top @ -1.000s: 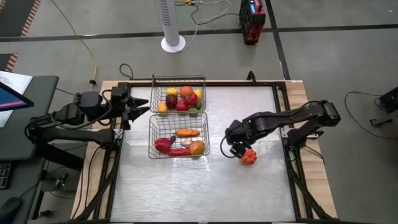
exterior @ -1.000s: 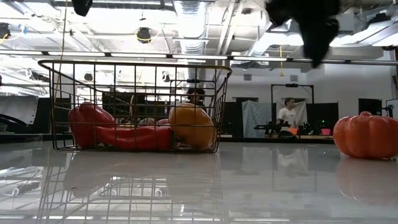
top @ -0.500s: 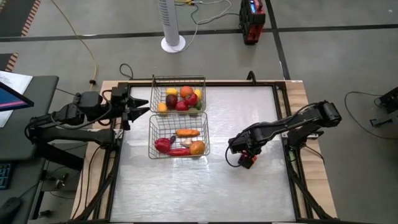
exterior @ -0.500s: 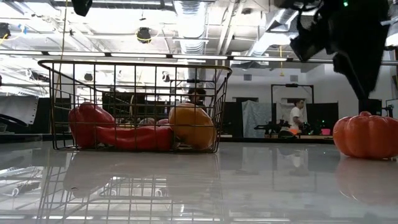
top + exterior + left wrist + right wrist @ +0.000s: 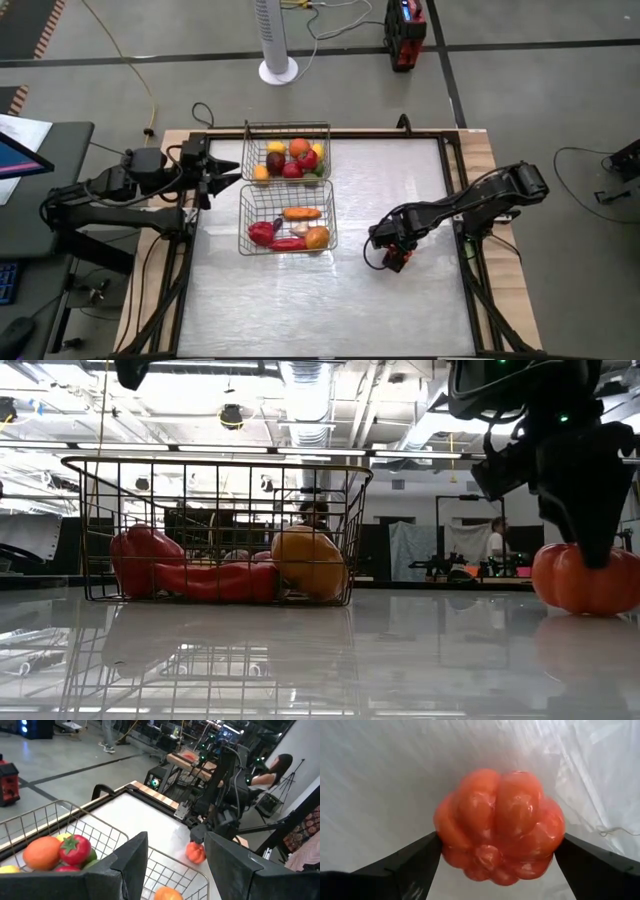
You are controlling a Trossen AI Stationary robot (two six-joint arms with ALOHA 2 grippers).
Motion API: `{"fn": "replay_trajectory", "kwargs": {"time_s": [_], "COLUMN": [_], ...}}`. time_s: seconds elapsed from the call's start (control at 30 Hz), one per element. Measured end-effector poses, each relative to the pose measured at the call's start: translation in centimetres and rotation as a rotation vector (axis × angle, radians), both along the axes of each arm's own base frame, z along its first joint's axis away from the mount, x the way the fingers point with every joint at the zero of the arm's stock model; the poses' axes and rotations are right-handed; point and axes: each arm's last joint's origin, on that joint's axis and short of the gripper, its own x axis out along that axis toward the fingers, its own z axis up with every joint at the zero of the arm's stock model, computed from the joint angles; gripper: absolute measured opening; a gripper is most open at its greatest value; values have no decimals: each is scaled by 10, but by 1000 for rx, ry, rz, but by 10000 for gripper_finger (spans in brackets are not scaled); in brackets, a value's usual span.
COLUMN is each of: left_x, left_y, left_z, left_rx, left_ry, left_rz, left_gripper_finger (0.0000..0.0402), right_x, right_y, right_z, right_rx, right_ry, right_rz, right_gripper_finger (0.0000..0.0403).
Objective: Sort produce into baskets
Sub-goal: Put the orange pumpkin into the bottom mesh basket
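Observation:
An orange ribbed toy pumpkin (image 5: pixel 500 825) sits on the table right of the baskets (image 5: pixel 398 264). It also shows in the low view (image 5: pixel 585 582). My right gripper (image 5: pixel 393 252) is down over it, one finger on each side. My left gripper (image 5: pixel 228 175) is open and empty, left of the far wire basket (image 5: pixel 326 140), which holds several red, orange and yellow pieces. The near wire basket (image 5: pixel 243 222) holds a red pepper (image 5: pixel 140 560), a carrot (image 5: pixel 302 213) and an orange piece (image 5: pixel 305 563). My right gripper pinches the pumpkin's two opposite sides (image 5: pixel 442 837) between its two fingers (image 5: pixel 415 862). The fingers come from above, pointing down. The pumpkin rests with its underside on the table (image 5: pixel 590 610).
The table's raised frame (image 5: pixel 455 200) runs well off to the right of the pumpkin. A white fan stand (image 5: pixel 278 68) and a red box (image 5: pixel 405 35) stand on the floor beyond the far edge. People show in the room behind.
My right gripper has gone toward the table's near edge and to the right, from beside the pumpkin to over it. It has then come down, so that its fingers stand around the pumpkin.

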Motion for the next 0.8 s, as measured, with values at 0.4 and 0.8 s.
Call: {"fn": "replay_trajectory", "kwargs": {"time_s": [0.4,0.8], "left_x": [-1,-1], "left_y": [0,0], "left_z": [0,0], "left_rx": [-25,-34], "left_ry": [-5,-11], "left_rz": [4,-5], "left_gripper_finger": [183,183], "right_x": [19,61], "right_y": [-12,-46], "right_z": [25,115], "right_rx": [14,-133], "right_ry": [-77,-413], "right_rz": [19,-35], "right_gripper_finger": [378,367]}}
